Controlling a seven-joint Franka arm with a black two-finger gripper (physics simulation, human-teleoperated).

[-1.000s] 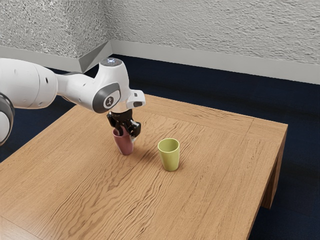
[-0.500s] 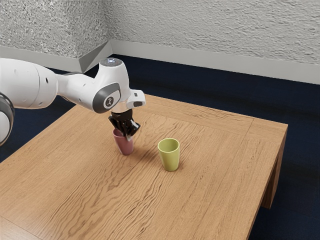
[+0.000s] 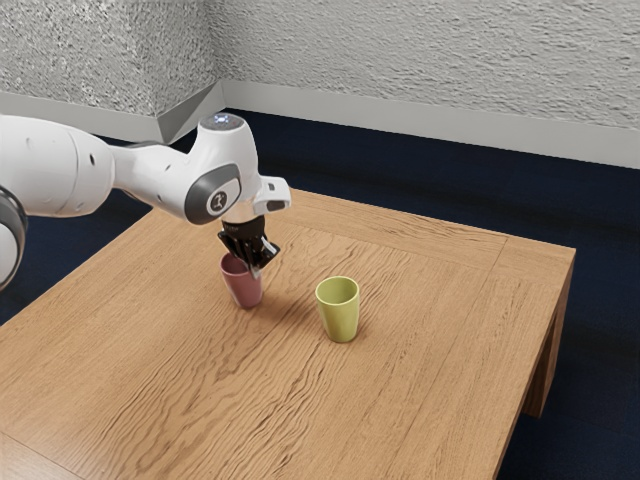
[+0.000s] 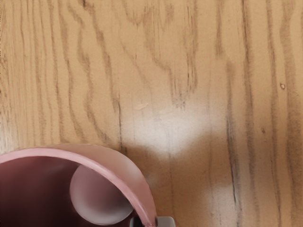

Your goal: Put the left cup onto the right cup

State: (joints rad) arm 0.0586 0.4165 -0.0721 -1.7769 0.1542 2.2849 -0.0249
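Wood-grained table (image 3: 420,380) holds tapered pink cup (image 3: 243,288), green cup (image 3: 338,310).

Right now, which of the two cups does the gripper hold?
The pink cup, at the exterior view's left: the gripper pinches its rim. The green cup stands apart, nothing touching it.

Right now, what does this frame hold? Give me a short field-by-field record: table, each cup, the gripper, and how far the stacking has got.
table: wooden
green cup: upright on the table, open end up, nothing touching it
pink cup: upright, at the exterior view's left of the green cup and apart from it; resting on the table or lifted off it, cannot tell
gripper: above the pink cup, shut on its rim
stacking: not yet done
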